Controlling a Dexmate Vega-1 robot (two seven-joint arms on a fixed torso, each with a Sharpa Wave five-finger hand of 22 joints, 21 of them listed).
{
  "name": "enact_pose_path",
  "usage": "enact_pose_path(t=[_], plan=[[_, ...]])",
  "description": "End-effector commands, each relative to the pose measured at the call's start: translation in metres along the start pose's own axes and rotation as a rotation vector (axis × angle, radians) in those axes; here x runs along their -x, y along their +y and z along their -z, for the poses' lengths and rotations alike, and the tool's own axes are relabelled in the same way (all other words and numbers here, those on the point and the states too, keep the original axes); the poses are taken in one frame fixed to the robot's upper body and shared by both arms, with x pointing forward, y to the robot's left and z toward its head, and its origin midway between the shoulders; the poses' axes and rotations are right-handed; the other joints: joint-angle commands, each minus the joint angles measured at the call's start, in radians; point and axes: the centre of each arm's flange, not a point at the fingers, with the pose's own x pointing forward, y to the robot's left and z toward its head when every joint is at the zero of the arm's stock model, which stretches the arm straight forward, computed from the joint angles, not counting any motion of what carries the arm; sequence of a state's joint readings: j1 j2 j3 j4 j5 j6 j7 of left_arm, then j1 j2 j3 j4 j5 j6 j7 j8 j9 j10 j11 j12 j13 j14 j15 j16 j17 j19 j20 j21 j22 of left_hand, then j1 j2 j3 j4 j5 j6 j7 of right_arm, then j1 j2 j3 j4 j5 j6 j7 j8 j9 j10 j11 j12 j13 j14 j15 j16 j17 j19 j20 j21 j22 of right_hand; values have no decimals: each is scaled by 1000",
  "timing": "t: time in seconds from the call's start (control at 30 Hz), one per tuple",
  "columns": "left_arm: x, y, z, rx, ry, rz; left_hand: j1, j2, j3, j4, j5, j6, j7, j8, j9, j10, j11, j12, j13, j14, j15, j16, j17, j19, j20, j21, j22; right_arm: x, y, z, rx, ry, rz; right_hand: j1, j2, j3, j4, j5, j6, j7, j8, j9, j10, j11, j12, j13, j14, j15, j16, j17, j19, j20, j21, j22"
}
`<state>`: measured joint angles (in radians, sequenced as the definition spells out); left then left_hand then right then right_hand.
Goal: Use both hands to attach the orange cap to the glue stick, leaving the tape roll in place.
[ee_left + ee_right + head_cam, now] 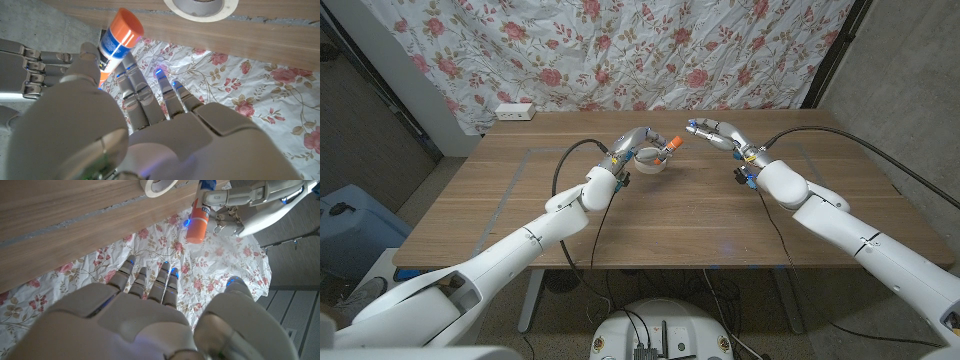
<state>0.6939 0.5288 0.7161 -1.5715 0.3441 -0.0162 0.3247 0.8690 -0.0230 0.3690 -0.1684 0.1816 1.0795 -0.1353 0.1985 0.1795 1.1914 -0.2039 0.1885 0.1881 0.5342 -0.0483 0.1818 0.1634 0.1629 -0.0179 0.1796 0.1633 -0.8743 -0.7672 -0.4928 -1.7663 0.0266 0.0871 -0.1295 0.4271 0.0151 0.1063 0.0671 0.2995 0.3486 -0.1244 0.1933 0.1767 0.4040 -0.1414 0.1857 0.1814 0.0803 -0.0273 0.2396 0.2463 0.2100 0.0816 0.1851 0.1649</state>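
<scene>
Left hand [632, 143] grasps white-blue glue stick with orange cap [116, 42] on; right hand [712, 131] fingers spread, empty; steady stick, leave white tape roll [648, 159]

- Showing one glue stick [666, 150], white and blue, in the head view and both wrist views.
- Wearing one orange cap [126, 26] on that stick's end.
- Lying on the wood: one tape roll [649, 160], white.
- Reaching in: two robot hands, the left hand [632, 143] and the right hand [712, 131].
- Standing under it all: one wooden table [650, 220].
- Hanging behind: one flowered cloth [620, 50].
- Sitting at the table's far left corner: one white power strip [515, 112].
- Standing on the floor at the left: one blue container [345, 235].
</scene>
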Motion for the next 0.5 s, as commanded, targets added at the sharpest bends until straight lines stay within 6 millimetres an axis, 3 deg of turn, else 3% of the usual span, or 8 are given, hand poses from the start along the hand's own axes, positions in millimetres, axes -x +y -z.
enact_pose_path(t=[0.03, 0.2, 0.5], plan=[[4, -2, -1, 8, 11, -38, 3, 31, 6, 3, 4, 112, -19, 7, 11, 18, -19, 4, 4, -3, -109, -1, 2, 10, -2, 6, 3, 11, 6, -1, 34, -23, 47, -54, 34, -3, 34, -7, 12, 6, 2, 1, 3, -4, 1, 0, 3, -15, 3, 3, -2, -22, 3, 5], [4, -3, -2, 8, 8, -44, 3, 31, 6, 3, 4, 112, -19, 7, 11, 18, -19, 4, 4, -3, -109, -1, 2, 10, -2, 5, 3, 15, 9, 0, 59, -22, 49, -91, 49, -11, 54, -10, 0, 17, -5, 1, -14, -4, -5, 0, -13, -15, -3, 2, -17, -27, -2, 5], [4, -5, -3, 14, 9, -50, 2, 31, 6, 4, 4, 112, -16, 7, 11, 18, -19, 4, 4, -2, -108, -1, 2, 10, -2, 5, 3, 18, 14, -2, 116, -12, 48, -119, 58, -18, 66, -14, 4, 21, -3, 1, -19, -4, -5, 0, -23, -9, -8, 0, -26, -27, -2, 5]])
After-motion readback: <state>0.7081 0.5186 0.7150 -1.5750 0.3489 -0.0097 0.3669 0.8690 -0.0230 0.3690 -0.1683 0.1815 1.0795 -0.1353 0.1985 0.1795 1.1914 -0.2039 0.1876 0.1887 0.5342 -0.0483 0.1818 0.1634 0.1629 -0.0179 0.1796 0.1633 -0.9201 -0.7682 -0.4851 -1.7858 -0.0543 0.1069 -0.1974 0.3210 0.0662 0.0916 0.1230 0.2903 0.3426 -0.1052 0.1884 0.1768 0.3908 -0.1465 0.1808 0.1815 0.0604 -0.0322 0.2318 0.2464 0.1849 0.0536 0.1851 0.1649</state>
